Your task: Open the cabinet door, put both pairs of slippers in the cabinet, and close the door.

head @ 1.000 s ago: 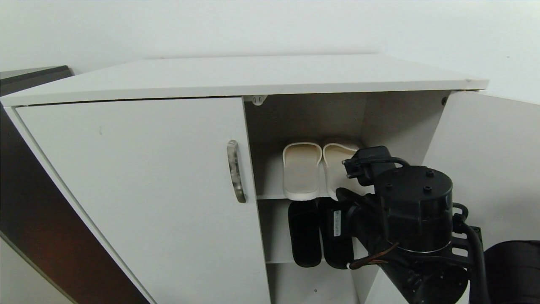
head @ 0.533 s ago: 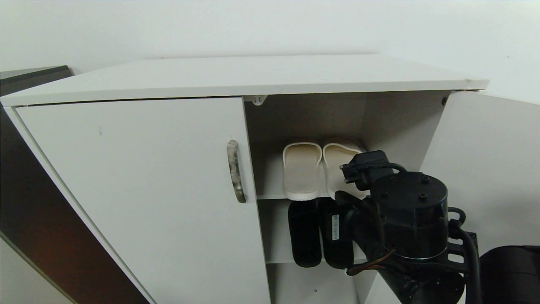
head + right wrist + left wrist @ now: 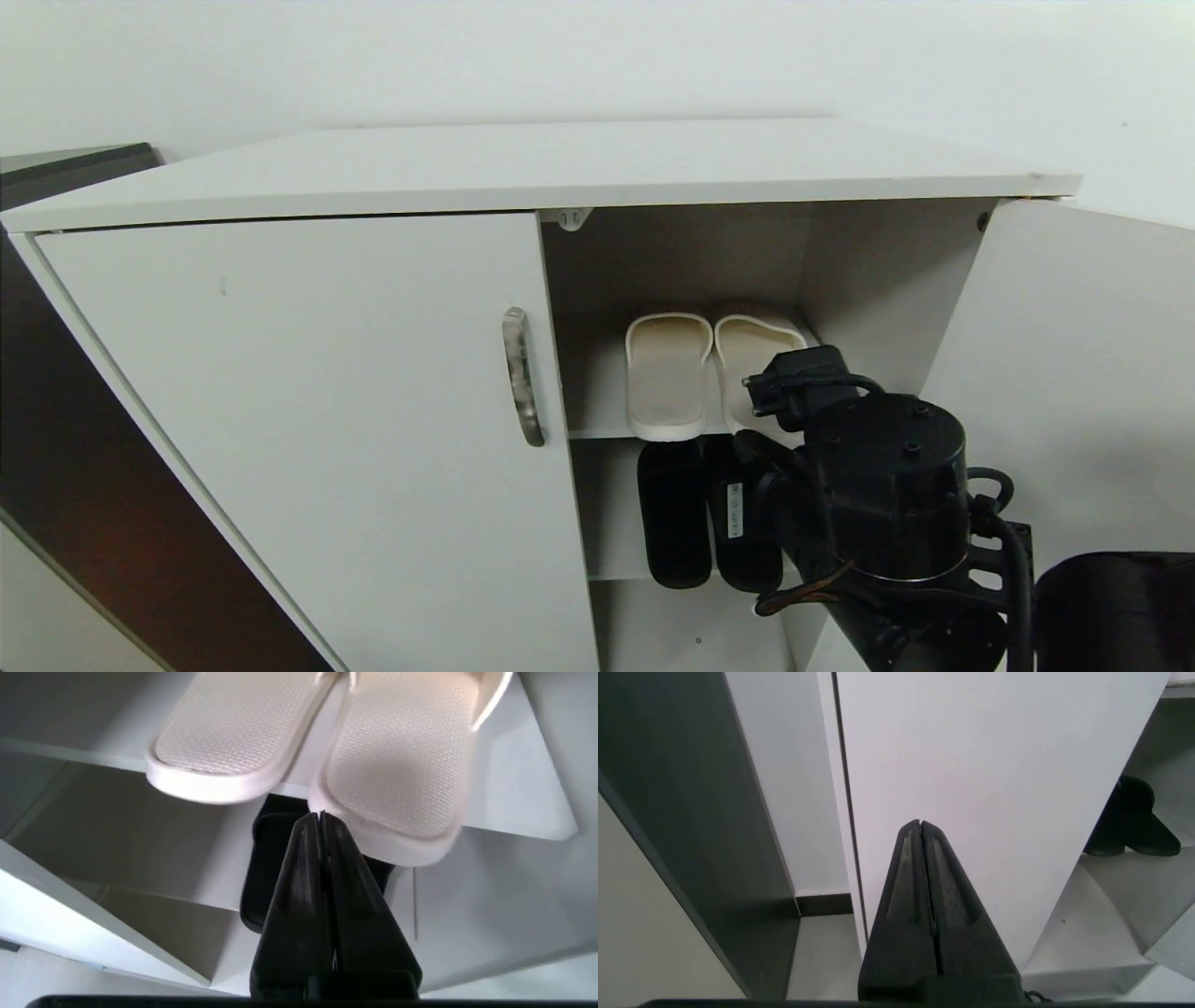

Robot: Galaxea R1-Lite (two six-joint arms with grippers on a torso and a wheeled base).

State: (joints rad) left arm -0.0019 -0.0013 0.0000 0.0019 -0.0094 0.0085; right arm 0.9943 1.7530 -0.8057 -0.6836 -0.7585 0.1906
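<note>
1. The right jaws are pressed together and hold nothing. In the right wrist view their tips sit just in front of the open compartment, close under the heels of the white slippers (image 3: 411, 747); whether they touch a heel cannot be told.
2. The left jaws are also pressed together and empty. They point at the flat face of the closed left door (image 3: 990, 784), near its outer edge.
3. The white slippers (image 3: 667, 378) lie side by side, soles down, on the upper shelf (image 3: 597, 434), with their heels hanging over its front edge.
4. The black slippers (image 3: 674, 513) lie side by side on the lower shelf (image 3: 616, 574), straight beneath the white pair, with their heels also past the edge. One black heel shows in the left wrist view (image 3: 1130, 821).
5. Both pairs are inside the right half of the cabinet (image 3: 560, 168).
6. The right door (image 3: 1074, 373) stands swung wide open to the right of the compartment.
7. The left door carries a metal handle (image 3: 523, 378) set upright by its inner edge, just beside the open compartment.
</note>
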